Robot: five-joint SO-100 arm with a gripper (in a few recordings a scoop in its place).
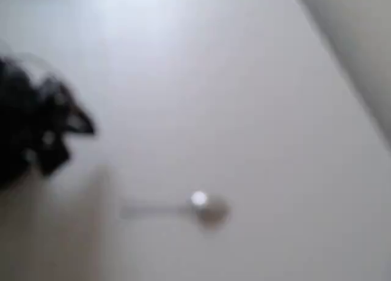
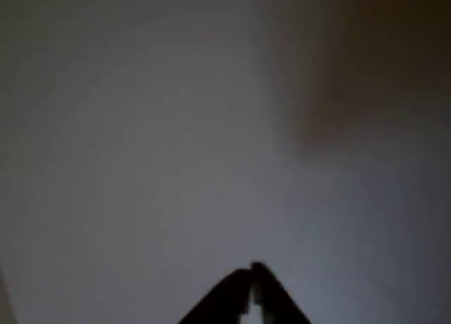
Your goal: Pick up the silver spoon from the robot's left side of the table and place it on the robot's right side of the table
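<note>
The silver spoon (image 1: 201, 208) lies alone on the white desk (image 1: 244, 79), well apart from the black tool (image 2: 251, 282), which looks closed and empty, so nothing seems done yet.

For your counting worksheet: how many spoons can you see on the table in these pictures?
1. The small shiny silver metal spoon lies on the plain white table in the overhead view, lower centre, bowl towards the right, apart from the black arm at left. The picture is blurred.
</note>
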